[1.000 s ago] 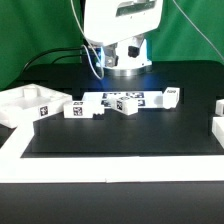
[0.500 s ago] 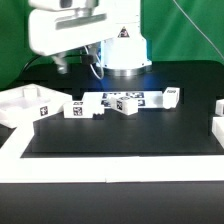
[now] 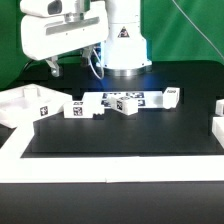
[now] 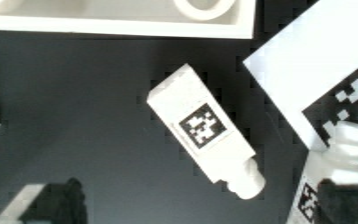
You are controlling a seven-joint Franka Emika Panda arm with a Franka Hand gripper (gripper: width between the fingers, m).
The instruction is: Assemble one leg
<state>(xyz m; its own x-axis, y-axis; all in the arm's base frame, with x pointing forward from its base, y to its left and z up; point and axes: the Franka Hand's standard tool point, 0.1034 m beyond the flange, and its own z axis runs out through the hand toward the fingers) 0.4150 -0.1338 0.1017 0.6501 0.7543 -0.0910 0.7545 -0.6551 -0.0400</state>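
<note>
The arm has swung over to the exterior view's left. A moment ago it hung above the middle of the row of white posts. Far on the left lies the big flat white panel point(image 3: 28, 102) with raised rims. Above its right end hangs the claw point(image 3: 52, 68), up in the air and touching nothing. It is wide open, and I see nothing held in it. Next comes the leg point(image 3: 76, 108), lying flat on the black desk point(image 3: 120, 140) at the left end of the row, just beside the panel. It sits lower than the claw, a little to the right and nearer the front. In the wrist view a leg point(image 4: 202, 128) lies on a slant with its tag facing up, and I think it is the same one. Its long side runs crooked to the camera, so the claw will likely need to turn, then come down over it. Further right are the other posts point(image 3: 140, 100), spread apart.
</note>
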